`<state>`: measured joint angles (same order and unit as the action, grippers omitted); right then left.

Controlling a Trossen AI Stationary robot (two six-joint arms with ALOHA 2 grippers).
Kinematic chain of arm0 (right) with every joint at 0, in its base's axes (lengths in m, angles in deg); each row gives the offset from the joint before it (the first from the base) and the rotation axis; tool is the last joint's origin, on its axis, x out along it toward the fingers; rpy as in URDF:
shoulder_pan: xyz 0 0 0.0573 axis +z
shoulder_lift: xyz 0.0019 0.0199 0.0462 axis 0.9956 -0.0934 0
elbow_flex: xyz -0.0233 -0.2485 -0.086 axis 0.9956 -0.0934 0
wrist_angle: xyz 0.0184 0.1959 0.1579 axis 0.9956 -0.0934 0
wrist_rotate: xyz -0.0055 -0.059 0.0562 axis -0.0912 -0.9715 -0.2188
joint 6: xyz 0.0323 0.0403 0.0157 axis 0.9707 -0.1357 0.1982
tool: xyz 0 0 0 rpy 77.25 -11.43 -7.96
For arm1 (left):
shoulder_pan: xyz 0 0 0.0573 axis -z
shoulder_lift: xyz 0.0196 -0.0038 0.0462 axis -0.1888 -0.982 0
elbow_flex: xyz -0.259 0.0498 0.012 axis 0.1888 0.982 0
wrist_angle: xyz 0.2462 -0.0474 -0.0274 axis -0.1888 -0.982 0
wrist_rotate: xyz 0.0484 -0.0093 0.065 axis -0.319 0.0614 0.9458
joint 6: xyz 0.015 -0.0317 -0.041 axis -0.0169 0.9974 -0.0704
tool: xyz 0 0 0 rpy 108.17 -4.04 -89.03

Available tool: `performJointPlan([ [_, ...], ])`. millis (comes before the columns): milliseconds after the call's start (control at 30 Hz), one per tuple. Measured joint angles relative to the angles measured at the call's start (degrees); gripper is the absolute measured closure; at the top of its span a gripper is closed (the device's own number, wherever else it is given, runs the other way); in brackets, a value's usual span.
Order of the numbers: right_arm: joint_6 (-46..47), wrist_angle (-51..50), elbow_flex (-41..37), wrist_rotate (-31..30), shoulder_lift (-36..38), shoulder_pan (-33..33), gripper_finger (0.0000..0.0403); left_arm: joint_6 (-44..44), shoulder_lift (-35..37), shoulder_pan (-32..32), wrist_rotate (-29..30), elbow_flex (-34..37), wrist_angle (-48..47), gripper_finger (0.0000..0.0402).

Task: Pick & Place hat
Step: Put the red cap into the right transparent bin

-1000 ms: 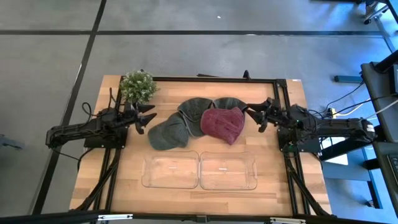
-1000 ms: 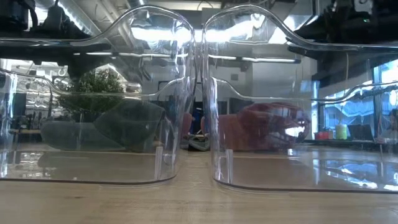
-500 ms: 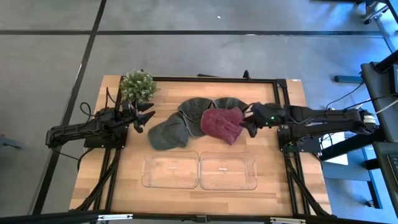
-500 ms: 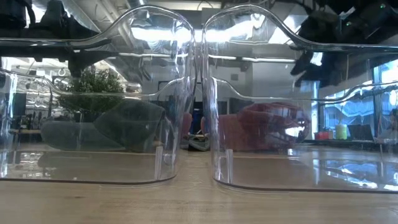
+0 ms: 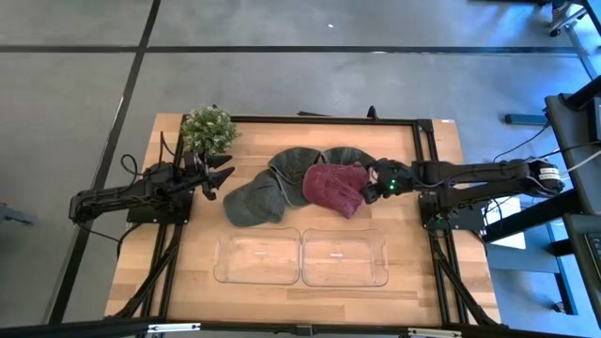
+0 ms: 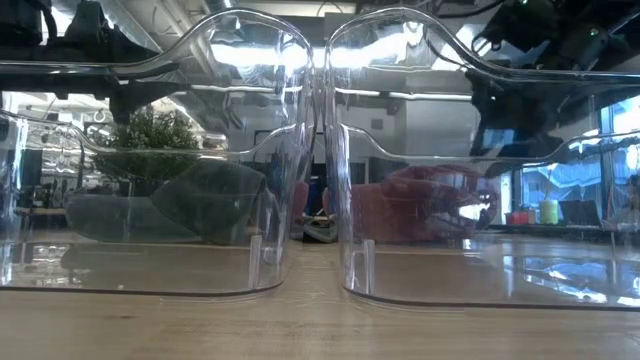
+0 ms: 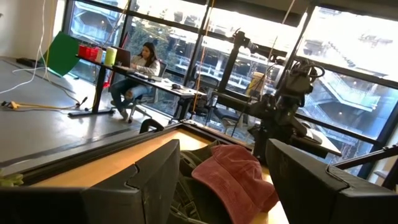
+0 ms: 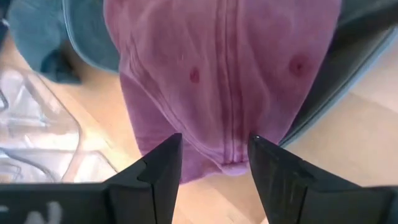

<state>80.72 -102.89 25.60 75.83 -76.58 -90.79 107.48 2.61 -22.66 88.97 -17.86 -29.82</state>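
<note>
A maroon cap [image 5: 335, 188] lies flat on the wooden table, partly on top of grey-green caps [image 5: 293, 174]; another grey-green cap [image 5: 252, 203] lies to its left. My right gripper [image 5: 366, 191] is open and hovers over the maroon cap's right edge. In the right wrist view its fingers [image 8: 158, 168] stand to either side of that edge [image 8: 217, 158], apart from it. In the low view it [image 6: 510, 115] hangs above the maroon cap [image 6: 430, 205]. My left gripper [image 5: 223, 178] waits open at the table's left, facing the caps [image 7: 236, 180].
Two clear plastic bins [image 5: 258, 258] [image 5: 345, 258] stand side by side near the table's near edge, below the caps. A small potted plant [image 5: 208, 130] sits at the far left, behind my left gripper. A black frame [image 5: 423, 127] edges the table.
My right gripper has stayed by the maroon cap's right edge, tipping down and lowering over it. The caps have kept still.
</note>
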Motion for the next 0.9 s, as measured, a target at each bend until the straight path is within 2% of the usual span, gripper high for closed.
performJointPlan([
  [200, 0.8, -1.1, 0.0, 5.8, -3.0, 0.4, 0.0219, 0.0, 0.0, 0.0, 0.0, 0.0, -0.1, 0.0168],
  [433, 1.7, 0.4, 0.0, -0.9, -8.6, 1.1, 0.0219, 0.0, 0.0, 0.0, 0.0, 0.0, -0.1, 0.0168],
  [600, 1.6, 4.1, -0.1, -1.5, -10.6, 1.1, 0.0224, 0.0, 0.0, 0.0, 0.0, 0.0, -0.1, 0.0168],
  [733, 1.1, 4.0, -0.1, -3.4, -11.5, 1.1, 0.0263, 0.0, 0.0, 0.0, 0.0, 0.0, -0.1, 0.0168],
  [900, -3.4, 5.3, -0.1, -7.0, -11.5, 1.1, 0.0346, 0.0, 0.0, 0.0, 0.0, 0.0, -0.2, 0.0168],
])
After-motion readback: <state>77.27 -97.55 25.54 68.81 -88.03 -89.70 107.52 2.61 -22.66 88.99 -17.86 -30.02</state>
